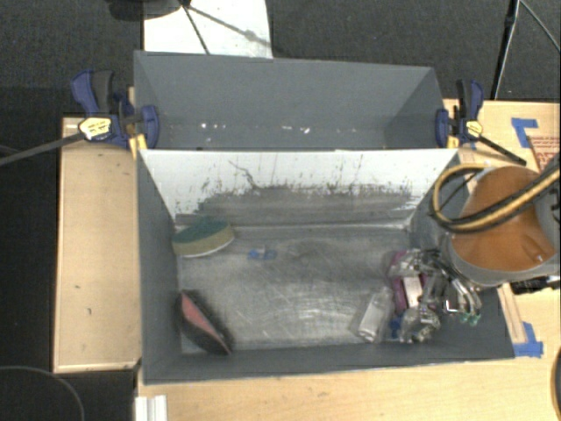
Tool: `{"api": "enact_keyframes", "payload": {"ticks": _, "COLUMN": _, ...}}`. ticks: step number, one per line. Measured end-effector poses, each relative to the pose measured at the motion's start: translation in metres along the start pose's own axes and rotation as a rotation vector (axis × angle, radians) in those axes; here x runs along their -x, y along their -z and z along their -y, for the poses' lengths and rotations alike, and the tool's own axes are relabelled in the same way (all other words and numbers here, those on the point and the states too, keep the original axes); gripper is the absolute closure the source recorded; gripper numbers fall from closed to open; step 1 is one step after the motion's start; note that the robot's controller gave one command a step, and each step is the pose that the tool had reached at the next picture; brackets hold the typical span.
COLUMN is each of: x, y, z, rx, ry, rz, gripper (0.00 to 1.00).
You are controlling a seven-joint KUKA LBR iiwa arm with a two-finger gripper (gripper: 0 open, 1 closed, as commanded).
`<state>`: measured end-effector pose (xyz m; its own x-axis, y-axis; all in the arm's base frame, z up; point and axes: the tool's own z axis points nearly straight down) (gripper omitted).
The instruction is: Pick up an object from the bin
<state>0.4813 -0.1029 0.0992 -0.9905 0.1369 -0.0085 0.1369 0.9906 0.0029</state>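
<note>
Sitting among a purple item (402, 281) and a clear bottle (372, 319), the gripper (422, 305) seems mid-grasp. Clenched or released, I cannot tell; next needs a clean lift.

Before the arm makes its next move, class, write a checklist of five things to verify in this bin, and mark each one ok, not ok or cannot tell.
1. The pincer is inside the grey metal bin, low in the near right corner: ok.
2. There are things within its reach. A small clear bottle-like piece and a purple plastic piece lie right beside it: ok.
3. One thing is singled out from its neighbours: cannot tell, as they lie bunched together.
4. There is room to the bin's right wall: not ok, the pincer is close to it.
5. The green and cream oval sponge and the dark wedge with a pink face lie far left, out of the way: ok.
</note>
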Motion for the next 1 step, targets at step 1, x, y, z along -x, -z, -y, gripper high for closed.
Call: {"api": "enact_keyframes", "payload": {"ticks": 1, "x": 0.0083, "y": -0.0268, "z": -0.0151, "rx": 0.006, "ry": -0.185, "rz": -0.002, "gripper": 0.00}}
